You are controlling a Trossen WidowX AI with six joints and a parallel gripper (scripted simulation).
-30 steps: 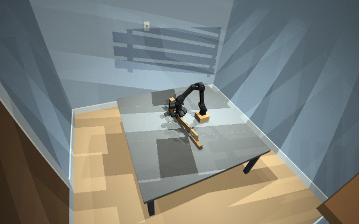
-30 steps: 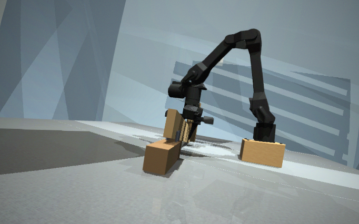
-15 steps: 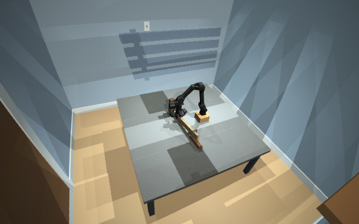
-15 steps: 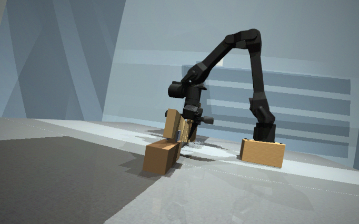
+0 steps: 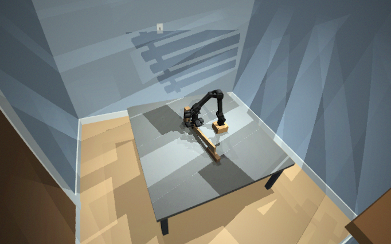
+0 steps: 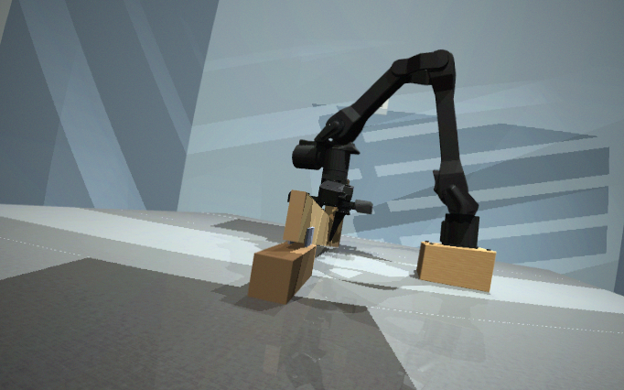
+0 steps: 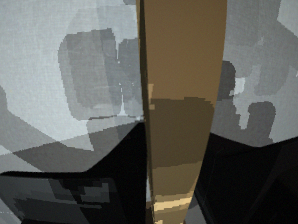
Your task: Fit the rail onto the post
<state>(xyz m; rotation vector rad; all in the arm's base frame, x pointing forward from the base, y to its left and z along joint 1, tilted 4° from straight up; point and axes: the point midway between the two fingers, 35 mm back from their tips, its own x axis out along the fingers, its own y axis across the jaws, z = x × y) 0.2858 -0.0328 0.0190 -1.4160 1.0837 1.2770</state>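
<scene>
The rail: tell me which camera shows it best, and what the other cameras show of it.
The top view: the rail shows whole there, from the end effector down to the footboard block, though small. The exterior view looks along it, so it looks foreshortened, its end face showing above the block. The wrist view shows one close stretch running up the middle.

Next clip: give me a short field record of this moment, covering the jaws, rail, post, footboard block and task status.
jaws: gripper shut on the rail, near the post
rail: rail runs from the post end to the footboard block
post: post upright, just behind the rail's near end
footboard block: footboard block holds the rail's far end
pegs: cannot tell whether seated
status: rail gripped, not released
</scene>
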